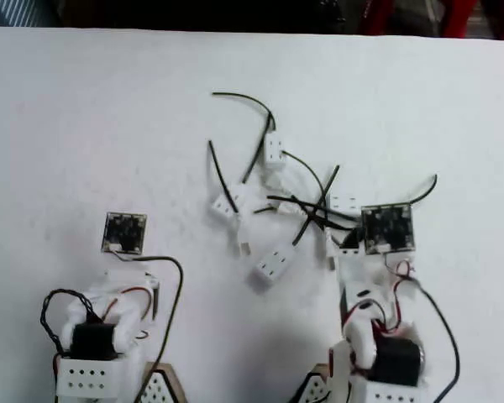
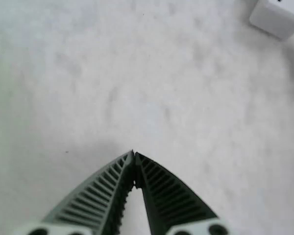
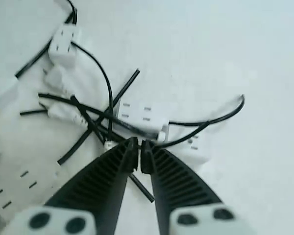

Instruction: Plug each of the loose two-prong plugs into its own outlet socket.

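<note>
High view: white plastic outlet sockets [image 1: 275, 264] and white two-prong plugs [image 1: 227, 204] on black cords lie heaped right of centre on the white desk [image 1: 84, 126]. The heap is nearer my right arm, so I judge that arm picks first. I count three sockets for sure, but I cannot count the plugs.

Left wrist view: the left hand [image 2: 134, 155] is pressed together over bare desk, parked.

Right wrist view: the right hand [image 3: 138, 144], tips together, hangs over the tangle, where I count at least four sockets.
</note>
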